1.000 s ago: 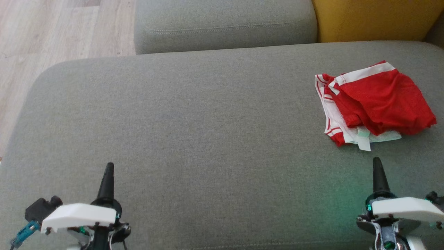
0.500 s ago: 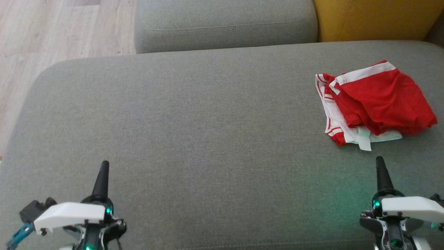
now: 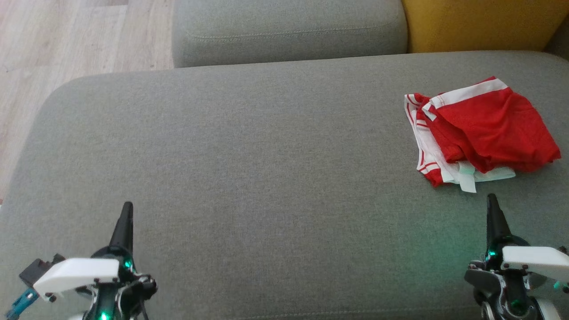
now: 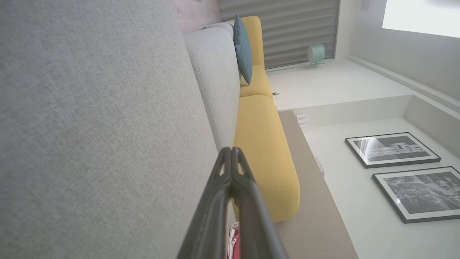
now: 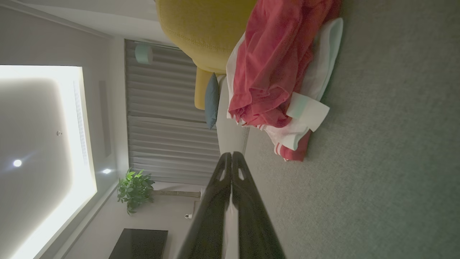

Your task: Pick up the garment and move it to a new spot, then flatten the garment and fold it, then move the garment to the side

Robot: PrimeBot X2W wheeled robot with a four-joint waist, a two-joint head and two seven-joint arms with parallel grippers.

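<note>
I see my left gripper (image 3: 127, 206) and right gripper (image 3: 490, 199) both pinched fully closed, holding nothing. The red-and-white garment (image 3: 484, 131) lies folded at the right end of the grey cushion (image 3: 266, 155), just ahead of the right gripper and not touching it.

1. I see a broad grey seat cushion (image 3: 266, 155) across my head view.
2. Behind it sits a second grey cushion (image 3: 289, 31), with a yellow cushion (image 3: 480, 24) just beside it.
3. Pale wooden floor (image 3: 66, 40) shows at the upper left.
4. My left wrist view catches a blue pillow (image 4: 244, 50) and two framed pictures (image 4: 391, 149).
5. My right wrist view has a potted plant (image 5: 134, 189) near grey curtains (image 5: 161, 144).
</note>
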